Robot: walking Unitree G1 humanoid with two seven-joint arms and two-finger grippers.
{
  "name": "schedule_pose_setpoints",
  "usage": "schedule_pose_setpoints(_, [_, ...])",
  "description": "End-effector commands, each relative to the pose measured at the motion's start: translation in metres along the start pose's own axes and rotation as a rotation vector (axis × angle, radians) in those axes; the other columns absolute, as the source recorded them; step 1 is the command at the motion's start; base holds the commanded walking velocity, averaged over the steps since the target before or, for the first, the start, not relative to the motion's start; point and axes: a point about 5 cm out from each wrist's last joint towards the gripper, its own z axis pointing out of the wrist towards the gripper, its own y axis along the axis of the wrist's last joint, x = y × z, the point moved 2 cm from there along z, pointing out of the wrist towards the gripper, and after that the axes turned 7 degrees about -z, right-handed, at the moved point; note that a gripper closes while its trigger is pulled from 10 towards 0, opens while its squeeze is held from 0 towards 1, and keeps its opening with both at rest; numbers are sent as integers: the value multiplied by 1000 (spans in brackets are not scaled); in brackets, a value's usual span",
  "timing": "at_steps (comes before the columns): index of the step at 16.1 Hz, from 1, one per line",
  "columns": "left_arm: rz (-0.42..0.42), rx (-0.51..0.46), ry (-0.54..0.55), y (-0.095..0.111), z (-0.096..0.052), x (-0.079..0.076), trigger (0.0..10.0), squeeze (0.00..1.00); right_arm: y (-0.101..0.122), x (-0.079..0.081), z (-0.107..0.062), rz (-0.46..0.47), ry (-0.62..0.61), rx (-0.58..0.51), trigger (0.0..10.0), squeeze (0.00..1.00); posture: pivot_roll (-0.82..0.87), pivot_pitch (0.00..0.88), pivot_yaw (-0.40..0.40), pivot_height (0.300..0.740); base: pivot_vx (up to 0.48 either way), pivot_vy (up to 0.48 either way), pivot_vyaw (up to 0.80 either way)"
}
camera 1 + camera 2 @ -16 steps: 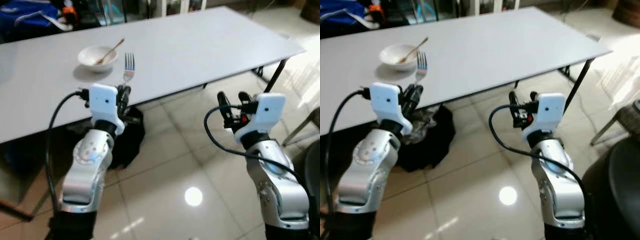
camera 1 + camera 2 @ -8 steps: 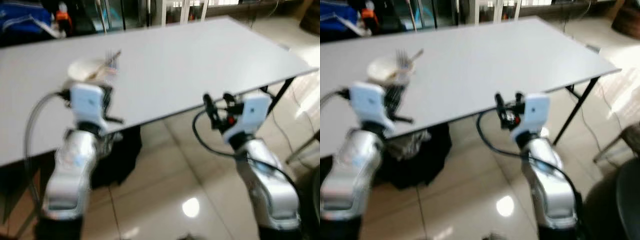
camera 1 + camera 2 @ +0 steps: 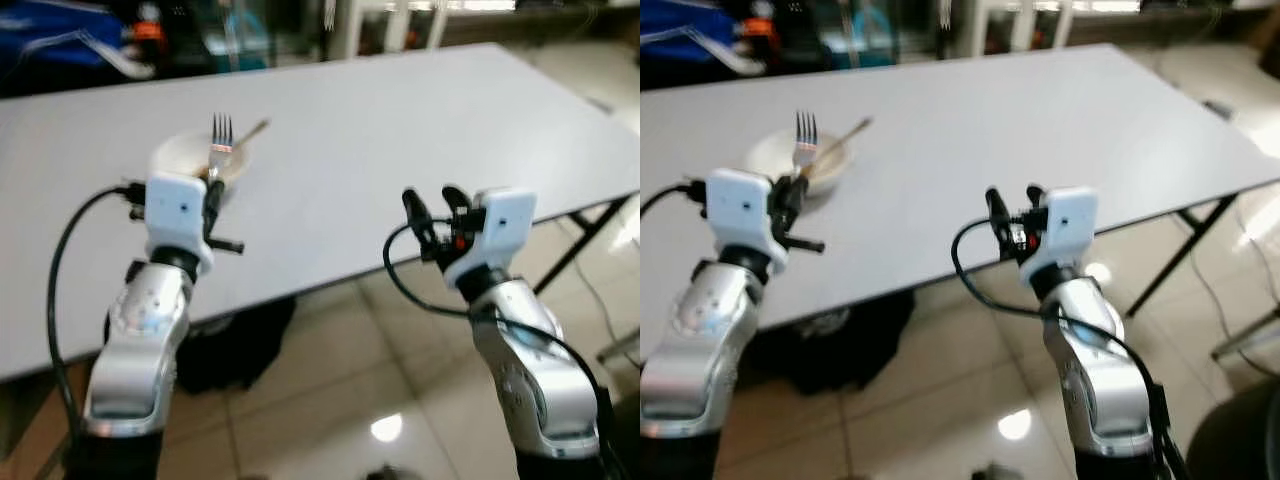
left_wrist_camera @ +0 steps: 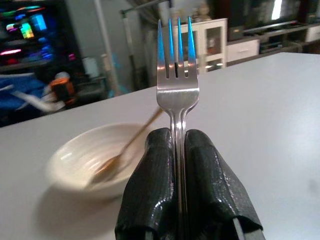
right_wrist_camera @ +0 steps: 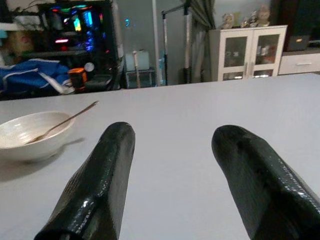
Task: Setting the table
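Your left gripper [image 4: 175, 165] had carried the silver metal fork [image 4: 177, 95] over the grey counter [image 3: 400, 130], pinched level; right gripper [image 5: 172, 150] fingers stood wide.

Bench [image 3: 400, 110]: plain pale grey, no pattern, on black legs. Bowl [image 4: 92, 155]: off-white. Spoon [image 4: 127, 147] in bowl: dull golden-brown. Fork [image 4: 177, 85]: bright silver, with blue reflections along the tines. Left gripper [image 4: 182, 160]: glossy black fingers, white wrist housing, silver arm, black cable. Right gripper [image 5: 172, 150]: glossy black fingers, white housing with a small red spot beside it, silver arm. Floor [image 3: 330, 380]: glossy beige tiles with darker joints. Bag [image 3: 235, 340] under bench: black. Cabinet [image 5: 247, 52]: white, glass-fronted. Cloth [image 5: 35, 80] behind bench: blue with white stripes.
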Motion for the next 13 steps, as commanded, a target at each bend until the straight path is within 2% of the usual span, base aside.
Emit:
schedule_pose_setpoints(1, [6, -1, -26, 3, 6, -8, 10000, 0, 0, -5, -1, -4, -3, 0, 10000, 0, 74, 55, -14, 740, 458, 0, 0])
schedule_pose_setpoints(4, [13, 0, -12, 4, 12, -2, 10000, 0, 1, -3, 2, -4, 20, -4, 10000, 0, 74, 56, -9, 740, 460, 0, 0])
schedule_pose_setpoints(7, [19, -5, -19, 6, 12, -2, 10000, 0, 2, -4, 1, 18, 6, -10, 10000, 0, 73, 54, -5, 740, 453, 0, 0])
schedule_pose_setpoints(8, [-19, -27, -27, 9, 13, -5, 10000, 0, 4, -6, 1, 76, -13, -25, 10000, 0, 70, 54, -4, 740, 304, 0, 0])
schedule_pose_setpoints(10, [-16, -22, -77, 10, 13, -12, 10000, 0, 8, -9, 2, 198, -42, -48, 10000, 0, 70, 54, -4, 740, 0, 0, 0])
schedule_pose_setpoints(11, [-86, -108, -152, 23, 11, -20, 10000, 0, 21, -3, 6, 392, 23, -102, 10000, 0, 66, 56, -1, 740, 0, 0, 0])
schedule_pose_setpoints(12, [-97, -123, -174, 25, 11, -22, 10000, 0, 25, -1, 7, 429, 51, -115, 10000, 0, 66, 56, -1, 740, 0, 0, 0])
schedule_pose_setpoints(13, [-118, -148, -229, 31, 9, -28, 10000, 0, 35, 8, 8, 436, 151, -137, 10000, 0, 64, 56, -1, 740, 0, 0, 0])
